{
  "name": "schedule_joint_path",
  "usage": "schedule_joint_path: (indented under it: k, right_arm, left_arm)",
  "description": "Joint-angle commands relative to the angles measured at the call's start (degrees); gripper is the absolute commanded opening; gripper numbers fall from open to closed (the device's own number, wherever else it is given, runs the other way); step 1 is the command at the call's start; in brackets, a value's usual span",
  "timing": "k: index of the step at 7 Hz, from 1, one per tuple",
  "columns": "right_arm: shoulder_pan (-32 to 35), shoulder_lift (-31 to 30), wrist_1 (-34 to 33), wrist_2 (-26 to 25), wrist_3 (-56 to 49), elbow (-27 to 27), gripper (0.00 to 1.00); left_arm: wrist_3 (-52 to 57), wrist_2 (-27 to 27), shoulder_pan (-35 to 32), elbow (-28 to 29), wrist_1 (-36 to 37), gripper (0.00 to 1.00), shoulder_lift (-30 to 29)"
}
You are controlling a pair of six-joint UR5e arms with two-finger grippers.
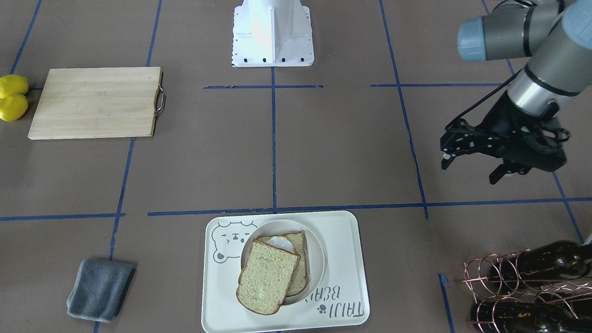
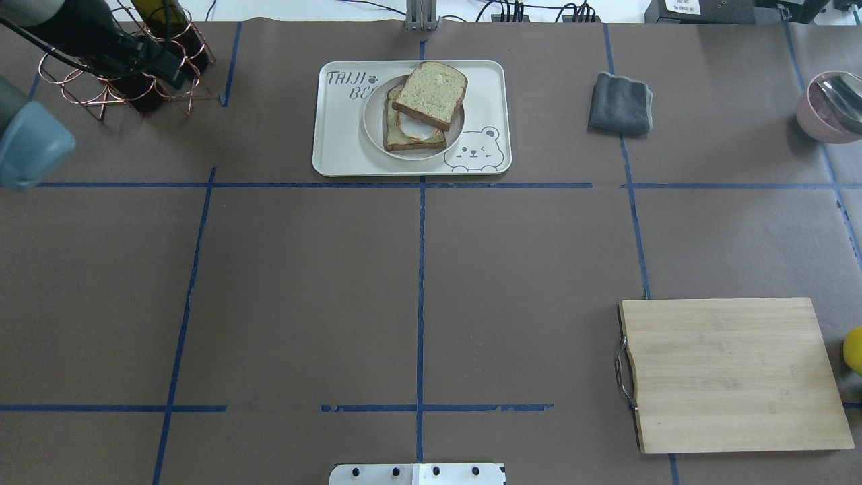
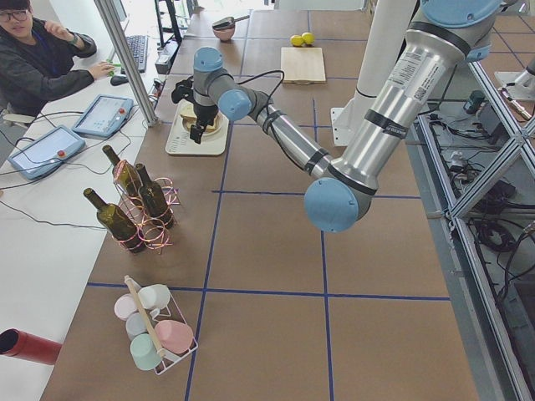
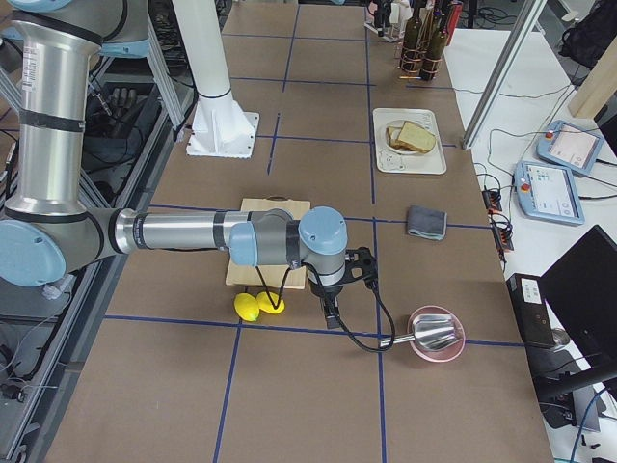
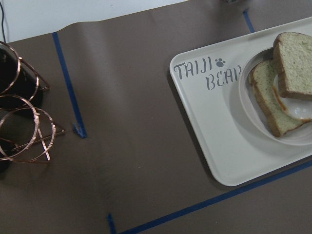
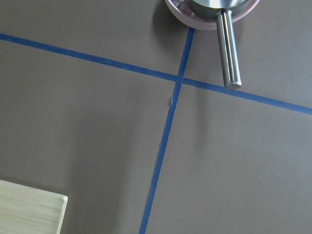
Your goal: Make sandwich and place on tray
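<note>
Now, jolting the cream rectangular bear tray (image 1: 344,259) could slide the skewed brown-crusted egg sandwich (image 1: 268,277) apart. Left gripper (image 1: 469,169) spread, empty; right gripper (image 4: 329,311): empty, cannot tell whether open or closed.

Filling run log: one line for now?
sandwich: on plate, top slice askew | tray: holds plate | left gripper: open, empty | right gripper: empty, cannot tell whether open or closed

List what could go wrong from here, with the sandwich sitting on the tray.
1. The sandwich is skewed: its top slice overhangs the rim of the plate on the tray, so a nudge to the tray could slide it off.
2. The left gripper, open and empty, hangs near the wire rack of bottles; a low sweep might clip them.
</note>
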Motion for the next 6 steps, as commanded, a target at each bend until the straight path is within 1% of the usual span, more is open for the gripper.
schedule_joint_path:
  k: [1, 2, 3, 5, 6]
  right_arm:
    - [-0.1, 0.1, 0.0, 0.0, 0.3, -0.2, 1.00]
    - [-0.1, 0.1, 0.0, 0.2, 0.5, -0.2, 1.00]
    - [-0.1, 0.2, -0.4, 0.3, 0.6, -0.3, 1.00]
    - [-0.1, 0.2, 0.4, 0.4, 0.3, -2.6, 1.00]
    - [-0.1, 0.2, 0.4, 0.4, -0.3, -2.6, 1.00]
  left_arm:
    - [13.8, -1.9, -7.0, -1.8, 1.4, 1.00, 8.7]
    - [15.9, -4.2, -11.8, -1.6, 1.3, 1.00, 12.2]
    - [16.0, -6.1, -15.2, -1.2, 0.7, 1.00, 16.8]
    - [16.1, -7.0, -18.3, -1.1, 1.5, 1.00, 23.8]
    - [17.1, -8.3, -20.2, -1.2, 0.6, 1.00, 27.3]
